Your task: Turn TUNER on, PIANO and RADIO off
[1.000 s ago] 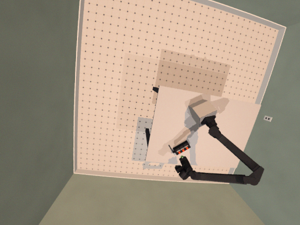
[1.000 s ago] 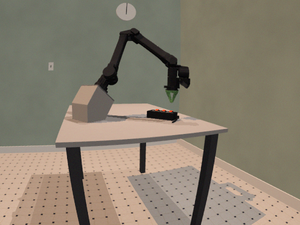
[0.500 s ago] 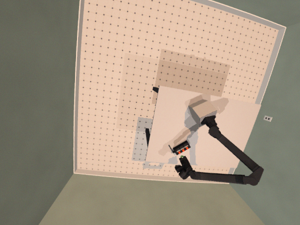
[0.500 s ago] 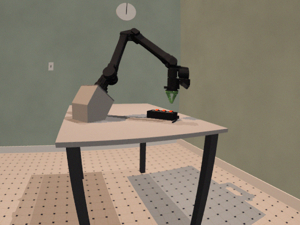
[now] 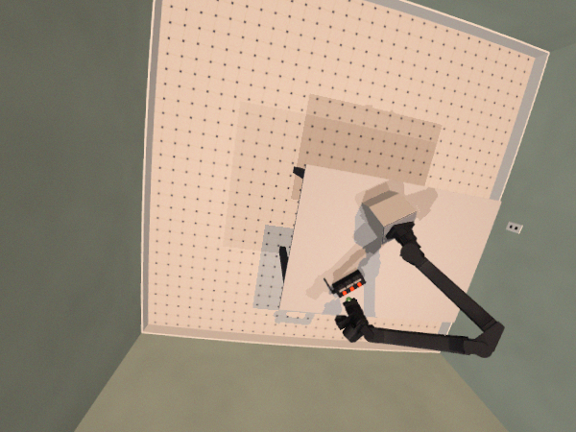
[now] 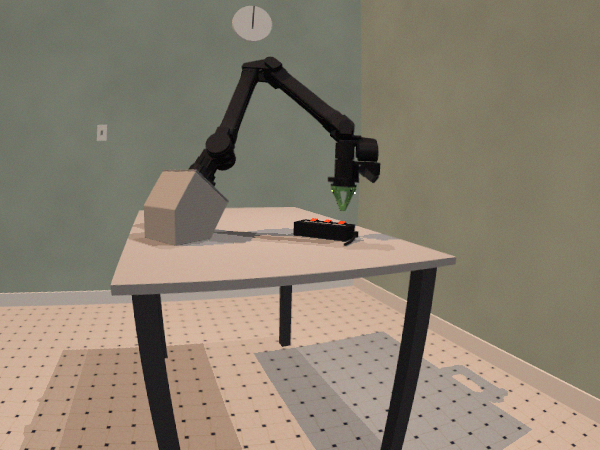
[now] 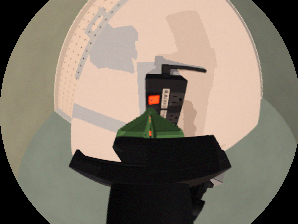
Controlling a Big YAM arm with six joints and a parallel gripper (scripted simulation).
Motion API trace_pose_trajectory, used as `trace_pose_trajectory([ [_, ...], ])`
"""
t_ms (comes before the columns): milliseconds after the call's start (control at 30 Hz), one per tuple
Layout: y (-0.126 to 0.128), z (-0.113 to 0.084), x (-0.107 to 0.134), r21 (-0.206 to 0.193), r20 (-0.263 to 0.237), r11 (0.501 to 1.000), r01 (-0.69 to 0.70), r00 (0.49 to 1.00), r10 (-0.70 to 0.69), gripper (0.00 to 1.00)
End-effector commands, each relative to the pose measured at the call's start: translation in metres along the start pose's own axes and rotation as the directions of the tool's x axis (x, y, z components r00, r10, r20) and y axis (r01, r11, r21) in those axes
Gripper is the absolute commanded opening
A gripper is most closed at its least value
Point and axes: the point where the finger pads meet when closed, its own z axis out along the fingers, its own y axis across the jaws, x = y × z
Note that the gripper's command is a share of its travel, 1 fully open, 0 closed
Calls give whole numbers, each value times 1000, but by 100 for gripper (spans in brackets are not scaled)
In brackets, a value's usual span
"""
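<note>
The black power strip [image 6: 325, 229] lies flat on the table near its right edge, with three red switches [image 6: 327, 220] in a row on top. It also shows in the overhead view [image 5: 349, 285] and in the wrist view [image 7: 165, 96], where one red switch [image 7: 154, 99] is seen and my fingers hide the near end. The labels are too small to read. My gripper [image 6: 343, 200] has green fingers shut with nothing between them. It points straight down a little above the strip's right end, not touching it. It also shows in the overhead view [image 5: 348, 300].
The arm's tan, house-shaped base block [image 6: 182, 206] stands on the table's left part. The strip's short cable [image 6: 350, 241] sticks out at its right end, near the table's right edge [image 6: 440, 260].
</note>
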Motion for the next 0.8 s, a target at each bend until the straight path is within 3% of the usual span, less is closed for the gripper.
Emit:
trace_pose_trajectory([
  [0,3,6,-3,-3,8,1000,-5,1000,5,0],
  [67,3,6,-3,-3,8,1000,-5,1000,5,0],
  [100,6,-10,-19,-15,58,1000,-7,998,8,0],
  [233,2,14,-2,-1,5,1000,-7,1000,7,0],
  [433,5,13,-5,-8,25,1000,-3,1000,3,0],
  [633,4,23,-6,-5,13,1000,-5,1000,5,0],
  [667,0,11,-12,-10,44,1000,-17,999,18,0],
  [767,3,21,-10,-8,27,1000,-10,1000,10,0],
])
